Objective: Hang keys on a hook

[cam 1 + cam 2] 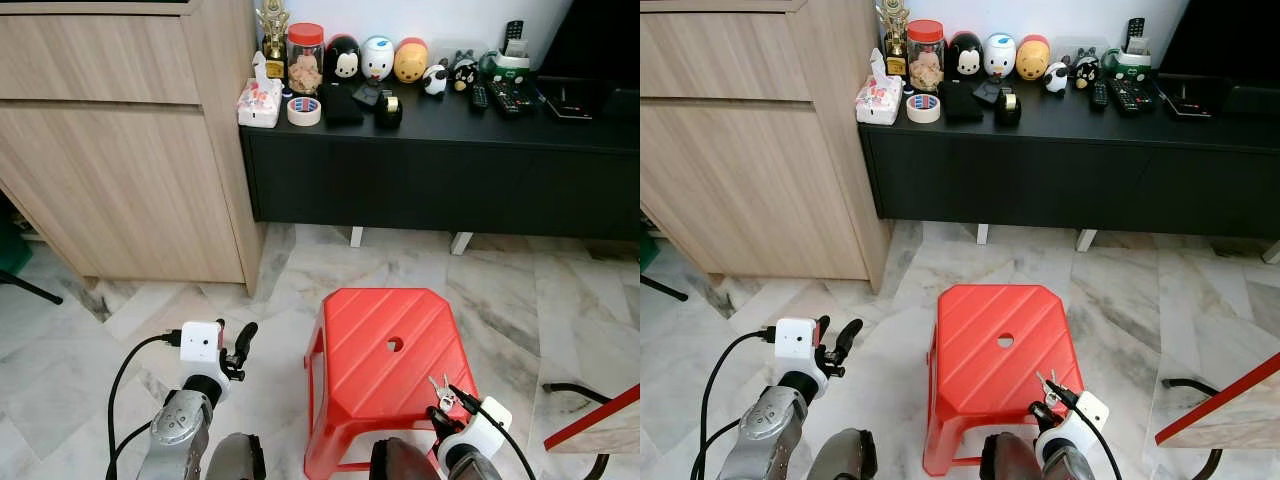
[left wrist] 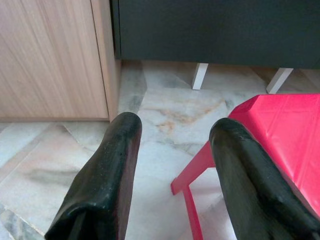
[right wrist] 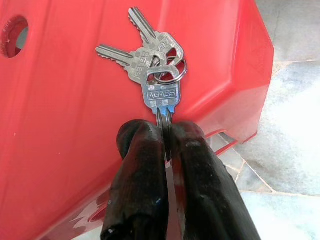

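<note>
Three keys [image 3: 150, 55] on one split ring, pinched by the right gripper [image 3: 165, 137] over the red stool [image 1: 385, 350], at roughly 4 o'clock from the stool's centre hole [image 1: 395, 344]. Fingers are pressed together on the blade of just one key; the other two keys and the ring fan loose above the fingertips. Judgement: grip is thin, metal on a narrow edge, so a jolt while walking could let the blade pivot or slide out and the bunch drop onto the stool or the marble floor [image 1: 560, 300]. Left gripper [image 2: 175, 165] hangs spread and empty at 9 o'clock of the stool, near the wooden cabinet [image 1: 120, 150]. No hook made out on the cabinet or the black sideboard [image 1: 450, 160], so the robot likely has to turn and travel with this pinch. Ring orientation is uncontrolled, and could miss a hook tip.
</note>
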You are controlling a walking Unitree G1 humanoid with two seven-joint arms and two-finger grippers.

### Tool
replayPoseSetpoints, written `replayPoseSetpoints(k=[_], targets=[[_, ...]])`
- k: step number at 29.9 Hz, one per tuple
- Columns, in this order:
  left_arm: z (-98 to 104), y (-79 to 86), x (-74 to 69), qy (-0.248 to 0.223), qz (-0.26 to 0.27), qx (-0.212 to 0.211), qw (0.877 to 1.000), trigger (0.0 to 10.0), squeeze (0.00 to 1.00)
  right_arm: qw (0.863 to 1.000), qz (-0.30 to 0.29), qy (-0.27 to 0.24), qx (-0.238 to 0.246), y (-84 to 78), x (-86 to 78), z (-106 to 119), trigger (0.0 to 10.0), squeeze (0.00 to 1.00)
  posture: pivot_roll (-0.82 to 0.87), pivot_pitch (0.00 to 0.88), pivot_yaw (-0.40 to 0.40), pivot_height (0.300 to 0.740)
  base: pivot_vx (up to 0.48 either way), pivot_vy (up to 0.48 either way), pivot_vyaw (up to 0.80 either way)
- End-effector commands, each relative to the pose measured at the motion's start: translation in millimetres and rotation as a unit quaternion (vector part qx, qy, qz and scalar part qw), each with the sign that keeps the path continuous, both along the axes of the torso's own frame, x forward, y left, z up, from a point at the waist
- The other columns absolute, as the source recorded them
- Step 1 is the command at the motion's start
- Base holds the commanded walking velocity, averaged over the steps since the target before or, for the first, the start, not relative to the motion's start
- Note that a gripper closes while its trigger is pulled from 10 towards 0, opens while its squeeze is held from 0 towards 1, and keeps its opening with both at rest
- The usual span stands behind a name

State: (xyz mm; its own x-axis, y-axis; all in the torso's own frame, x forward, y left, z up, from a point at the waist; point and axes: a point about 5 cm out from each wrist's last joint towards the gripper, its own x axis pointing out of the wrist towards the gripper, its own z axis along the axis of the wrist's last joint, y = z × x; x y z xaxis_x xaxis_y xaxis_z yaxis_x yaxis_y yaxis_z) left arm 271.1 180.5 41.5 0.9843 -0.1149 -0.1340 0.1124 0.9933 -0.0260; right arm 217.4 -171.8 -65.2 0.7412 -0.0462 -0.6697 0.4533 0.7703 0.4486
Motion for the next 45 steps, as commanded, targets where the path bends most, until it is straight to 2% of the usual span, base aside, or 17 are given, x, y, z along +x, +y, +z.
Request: replayPoseSetpoints(k=[1,8,14,22,27,33,34,35,36,40,44,45], targets=[[-3,-2.5,-1.9,0.004,-0.008,0.011,1.000,10.0,0.00,1.000,-0.009,0.028,0.002,-4.7,-9.3,-6,0.0,0.00,0.04,0.103,-0.052,0.626,0.000,0.000,0.00],[-3,-2.4,-2.5,0.005,-0.007,0.011,1.000,10.0,0.00,1.000,0.000,0.020,-0.004,-5.6,-7.3,-4,0.0,0.00,0.04,0.103,-0.054,0.626,0.000,0.000,0.00],[-4,-1.7,-2.5,0.006,-0.006,0.011,1.000,10.0,0.00,0.998,0.049,-0.013,-0.049,-6.5,-1.1,1,0.0,0.00,0.03,0.100,-0.056,0.626,0.000,0.000,0.00],[-5,-2.7,-1.3,0.006,-0.006,0.010,1.000,10.0,0.00,0.995,0.061,-0.048,-0.064,-9.7,6.8,9,0.0,0.00,0.03,0.094,-0.059,0.626,0.000,0.000,0.00],[-5,-4.2,-0.1,0.007,-0.006,0.009,1.000,10.0,0.00,0.993,0.072,-0.061,-0.070,-1.6,0.1,6,0.0,0.00,0.02,0.089,-0.060,0.626,0.000,0.000,0.00],[-6,-4.9,-0.3,0.007,-0.005,0.009,1.000,10.0,0.00,0.989,0.080,-0.086,-0.089,0.1,9.1,13,0.0,0.00,0.02,0.085,-0.064,0.626,0.000,0.000,0.00],[-6,-4.5,-0.6,0.007,-0.005,0.009,1.000,10.0,0.00,0.987,0.087,-0.092,-0.100,0.1,11.1,15,1.5,0.00,0.02,0.084,-0.065,0.626,0.000,0.000,0.00],[-6,-4.0,-0.8,0.007,-0.004,0.010,1.000,10.0,0.00,0.983,0.097,-0.101,-0.119,-0.3,13.5,18,9.6,0.00,0.02,0.084,-0.065,0.626,0.000,0.000,0.00],[-6,-3.3,-1.0,0.007,-0.003,0.010,1.000,10.0,0.00,0.978,0.107,-0.114,-0.141,-0.7,16.2,21,10.0,0.00,0.02,0.084,-0.065,0.626,0.000,0.000,0.00],[-7,-2.8,-0.9,0.007,-0.002,0.011,1.000,10.0,0.00,0.968,0.109,-0.152,-0.166,-2.9,23.1,31,10.0,0.00,0.02,0.084,-0.065,0.626,0.000,0.000,0.00],[-7,-3.5,-0.9,0.007,-0.004,0.011,1.000,10.0,0.00,0.942,0.136,-0.203,-0.229,-7.6,37.3,49,10.0,0.00,0.02,0.081,-0.063,0.626,0.000,0.000,0.00],[-7,-4.0,-0.7,0.007,-0.004,0.011,1.000,10.0,0.00,0.941,0.132,-0.207,-0.231,-9.0,39.7,51,10.0,0.00,0.02,0.081,-0.063,0.626,0.000,0.000,0.00]])
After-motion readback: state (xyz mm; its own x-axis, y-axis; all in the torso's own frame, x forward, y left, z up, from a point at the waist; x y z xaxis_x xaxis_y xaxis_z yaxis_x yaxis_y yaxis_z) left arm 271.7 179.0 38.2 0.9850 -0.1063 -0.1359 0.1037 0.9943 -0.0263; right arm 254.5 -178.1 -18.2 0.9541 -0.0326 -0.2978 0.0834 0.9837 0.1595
